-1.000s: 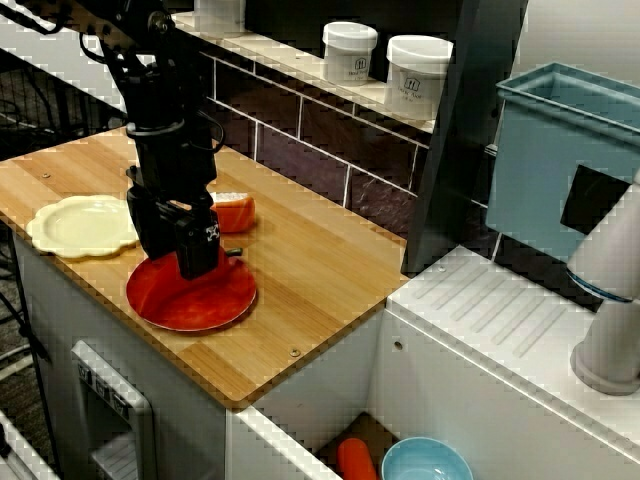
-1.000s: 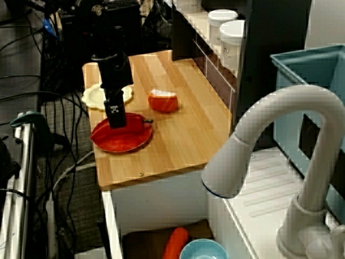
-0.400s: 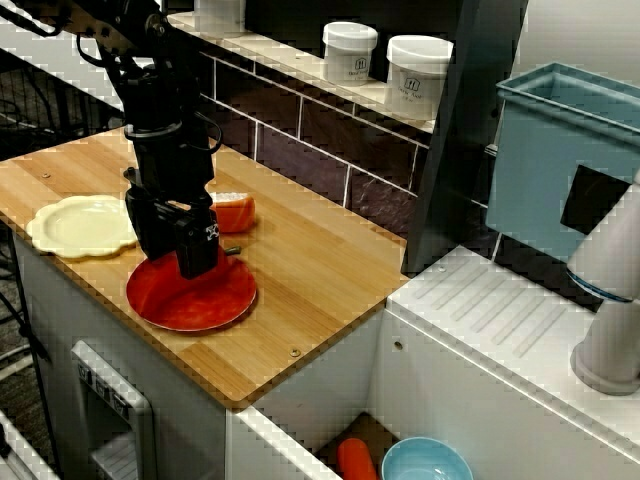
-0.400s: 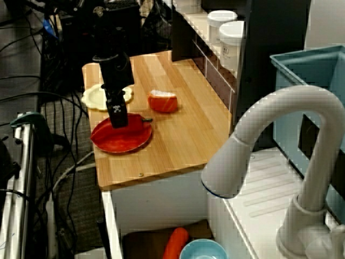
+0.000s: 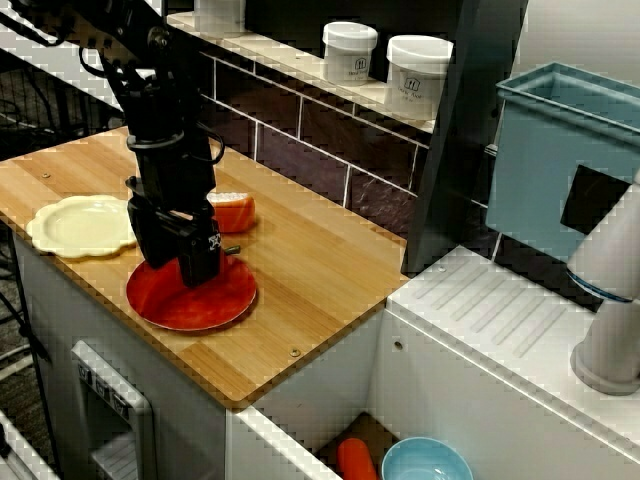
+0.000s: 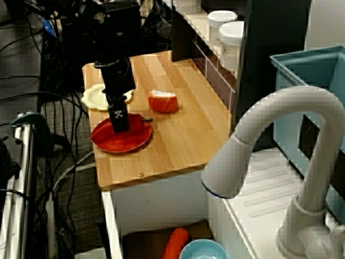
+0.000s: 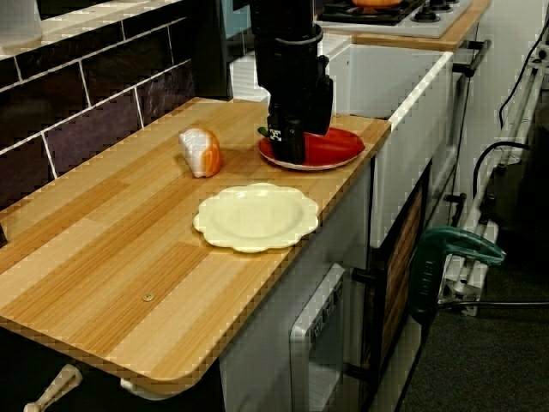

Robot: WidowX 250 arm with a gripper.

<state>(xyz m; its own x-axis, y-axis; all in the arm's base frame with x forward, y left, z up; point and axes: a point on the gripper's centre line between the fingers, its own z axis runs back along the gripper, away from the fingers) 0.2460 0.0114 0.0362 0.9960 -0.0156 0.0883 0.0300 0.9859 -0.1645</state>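
My black gripper (image 5: 200,275) points straight down onto the back part of a red plate (image 5: 215,305) near the counter's front edge. Its body hides the fingertips in every view, so I cannot tell what they touch, but they are open. A small dark stem-like piece (image 5: 232,250) sticks out beside the gripper at the plate's rim. From behind the faucet, the gripper (image 6: 119,127) stands over the same plate (image 6: 116,143). From the counter's far end, the gripper (image 7: 287,154) covers the plate's (image 7: 339,150) left half. An orange-and-white piece (image 5: 235,212) lies just behind.
A cream scalloped plate (image 5: 75,225) sits left of the red one on the wooden counter (image 5: 320,270). Two white jars (image 5: 417,75) stand on the tiled ledge. To the right are a blue bin (image 5: 565,160), a grey faucet (image 6: 269,140) and a sink holding a blue bowl (image 5: 425,462).
The arm has shifted slightly, and the gripper sits a touch lower and more to the right on the red plate. The plates and the orange-and-white piece have not moved.
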